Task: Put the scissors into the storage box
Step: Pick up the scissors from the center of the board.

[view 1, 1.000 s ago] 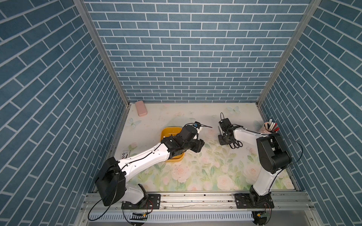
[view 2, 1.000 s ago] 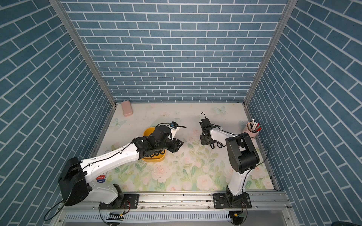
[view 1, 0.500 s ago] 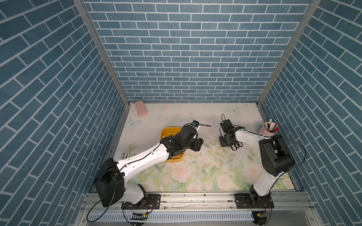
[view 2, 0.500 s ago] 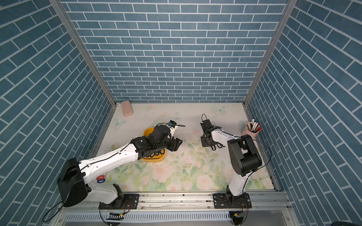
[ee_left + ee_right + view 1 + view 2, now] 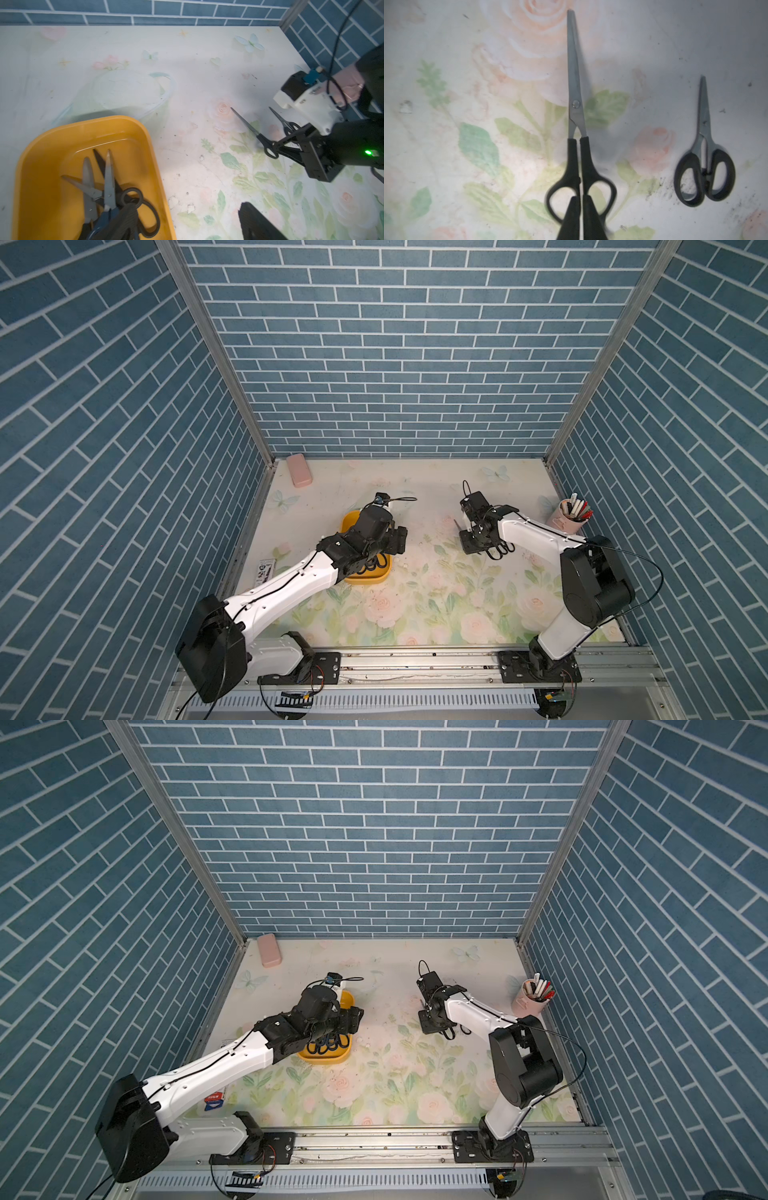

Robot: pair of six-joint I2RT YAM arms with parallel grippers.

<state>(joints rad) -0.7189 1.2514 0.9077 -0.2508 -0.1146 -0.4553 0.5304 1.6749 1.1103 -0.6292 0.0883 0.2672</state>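
On the floral bench, the yellow box holds several scissors, and the left gripper is over it with fingers apart. Well apart from the box, the right gripper has its fingers clamped on the long scissors at the handles, with small scissors lying just beside.

A pink case lay well beyond the left hand; a pink pen cup stood outside the right hand.

Yellow-orange plastic storage box sits left of centre on the floral-print table, with a pile of black-handled steel scissors in it. To its right, parallel: long black-handled scissors, handles under right end effector, then small black-handled scissors further right. Pink closed case in back-left corner, pink cylindrical pen cup at right edge.
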